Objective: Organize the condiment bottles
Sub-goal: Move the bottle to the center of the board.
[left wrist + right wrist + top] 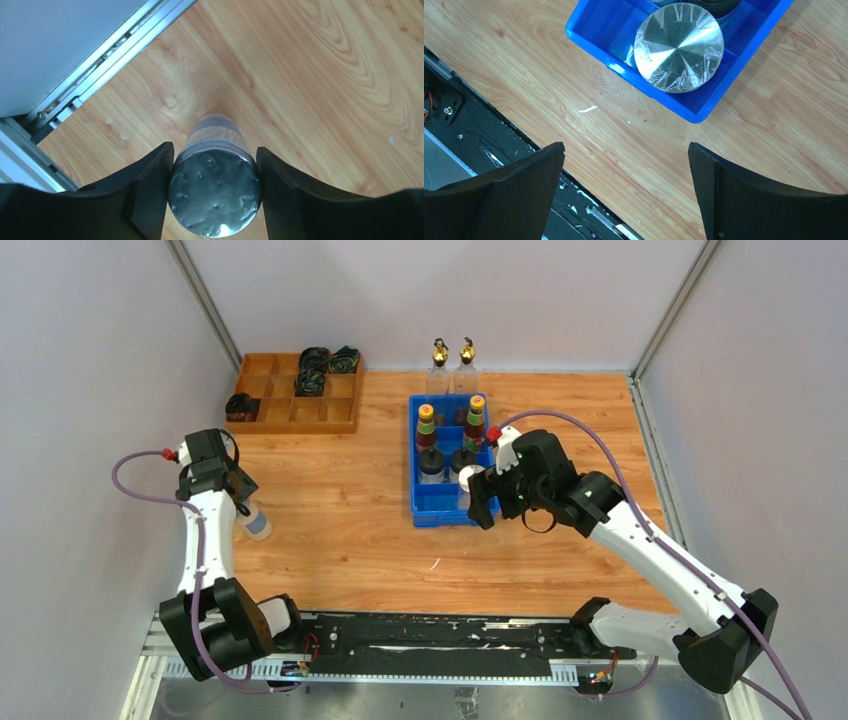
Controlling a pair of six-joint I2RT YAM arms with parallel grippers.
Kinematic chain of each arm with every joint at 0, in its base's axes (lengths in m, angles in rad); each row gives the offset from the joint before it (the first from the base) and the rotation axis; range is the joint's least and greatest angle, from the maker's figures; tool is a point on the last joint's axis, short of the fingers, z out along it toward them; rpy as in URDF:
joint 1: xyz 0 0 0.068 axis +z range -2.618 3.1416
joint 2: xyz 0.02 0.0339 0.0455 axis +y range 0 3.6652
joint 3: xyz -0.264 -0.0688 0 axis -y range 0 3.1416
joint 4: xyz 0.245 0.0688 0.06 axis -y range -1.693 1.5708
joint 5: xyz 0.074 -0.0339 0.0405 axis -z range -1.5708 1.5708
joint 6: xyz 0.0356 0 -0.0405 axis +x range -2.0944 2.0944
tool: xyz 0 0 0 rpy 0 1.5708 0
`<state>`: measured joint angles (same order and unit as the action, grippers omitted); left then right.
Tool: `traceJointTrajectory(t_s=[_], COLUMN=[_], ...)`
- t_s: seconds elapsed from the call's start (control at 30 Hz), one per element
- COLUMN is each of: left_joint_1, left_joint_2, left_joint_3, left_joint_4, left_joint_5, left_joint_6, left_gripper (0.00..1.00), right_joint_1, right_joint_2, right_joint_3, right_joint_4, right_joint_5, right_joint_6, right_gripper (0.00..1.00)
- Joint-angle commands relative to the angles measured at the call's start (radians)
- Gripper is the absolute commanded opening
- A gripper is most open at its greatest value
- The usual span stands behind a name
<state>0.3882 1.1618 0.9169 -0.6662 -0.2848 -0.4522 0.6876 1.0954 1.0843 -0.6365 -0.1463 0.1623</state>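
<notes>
My left pincer point(214, 151) is clenched on a silver-lidded shaker point(215, 195) that stands lid up near the left edge of the worktop point(350, 540). The blue bin point(440, 514) lies well off to its right, so I think this arm, wrist pointing down, must carry it that way. My right pincer point(625, 147) hangs wide apart and empty by the bin's near end, where the other shaker point(679, 47) sits.
</notes>
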Motion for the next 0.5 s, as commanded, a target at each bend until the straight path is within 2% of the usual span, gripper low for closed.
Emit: traceJointTrajectory(t_s=[0.0,0.3,0.47], left_joint_1=[-0.044,-0.37,-0.595], left_joint_2=[-0.001,0.142,0.215], left_joint_3=[-0.029,0.084,0.178], left_joint_4=[0.007,0.004,-0.001], left_joint_5=[0.144,0.13,0.103], left_joint_6=[0.031,0.051,0.081], left_gripper=[0.47,0.47,0.46], right_joint_1=[0.013,0.013,0.012], right_joint_2=[-0.035,-0.102,-0.143], right_joint_3=[-0.019,-0.028,-0.024], right_joint_4=[0.016,0.013,-0.008], right_joint_5=[0.015,0.063,0.096], right_joint_6=[0.025,0.035,0.036], right_gripper=[1.0,1.0,1.0])
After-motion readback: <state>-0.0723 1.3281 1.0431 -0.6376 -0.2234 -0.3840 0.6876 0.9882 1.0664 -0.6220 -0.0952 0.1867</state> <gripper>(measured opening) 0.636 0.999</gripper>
